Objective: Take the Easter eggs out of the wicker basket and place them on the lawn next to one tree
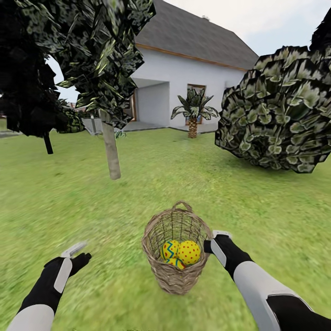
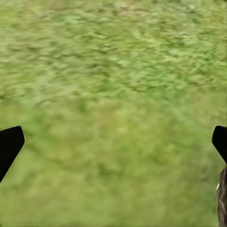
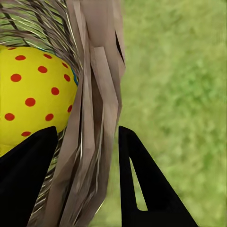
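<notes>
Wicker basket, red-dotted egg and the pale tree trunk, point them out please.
Wicker basket [image 1: 173,277]: head view, front wall.
Red-dotted egg [image 1: 189,252]: head view, its middle.
Pale tree trunk [image 1: 111,151]: head view, mid trunk.

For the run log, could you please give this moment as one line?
eggs: in basket | right gripper: open, astride basket rim | left gripper: open, over lawn
</notes>
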Available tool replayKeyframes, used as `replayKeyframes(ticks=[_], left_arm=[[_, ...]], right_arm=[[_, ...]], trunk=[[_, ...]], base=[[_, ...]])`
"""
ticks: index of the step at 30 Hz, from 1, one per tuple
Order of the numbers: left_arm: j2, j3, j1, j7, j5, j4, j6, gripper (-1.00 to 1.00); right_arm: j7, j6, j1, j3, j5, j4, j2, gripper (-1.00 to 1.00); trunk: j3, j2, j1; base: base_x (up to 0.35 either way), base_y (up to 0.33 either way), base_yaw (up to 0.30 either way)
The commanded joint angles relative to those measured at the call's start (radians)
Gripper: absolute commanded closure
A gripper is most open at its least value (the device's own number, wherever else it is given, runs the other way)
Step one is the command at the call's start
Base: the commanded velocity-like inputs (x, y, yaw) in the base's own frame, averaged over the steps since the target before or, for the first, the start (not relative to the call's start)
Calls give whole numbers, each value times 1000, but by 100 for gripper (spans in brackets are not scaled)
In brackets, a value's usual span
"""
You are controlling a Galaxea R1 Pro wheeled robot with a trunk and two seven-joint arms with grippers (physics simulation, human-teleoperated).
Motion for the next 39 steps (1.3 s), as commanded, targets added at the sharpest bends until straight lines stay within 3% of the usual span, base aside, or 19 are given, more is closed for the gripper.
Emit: replayKeyframes(ticks=[1,10,19,39], left_arm=[[0,0,-1,8,11,-1,4,-100],[1,1,-1,7,11,45,1,-100],[14,6,-1,5,12,45,-1,-100],[14,6,-1,5,13,45,-1,-100]], right_arm=[[-8,1,-1,-1,-16,-3,0,100],[-8,1,-1,-2,-18,-3,0,100],[-6,-4,-1,-2,-19,-3,1,100],[-5,-2,1,-1,-20,-4,1,100]], trunk=[[-2,-1,0],[-8,-1,0],[-15,-1,0],[-16,-1,0]], base=[[0,0,269],[14,3,257],[275,188,241],[291,213,28]])
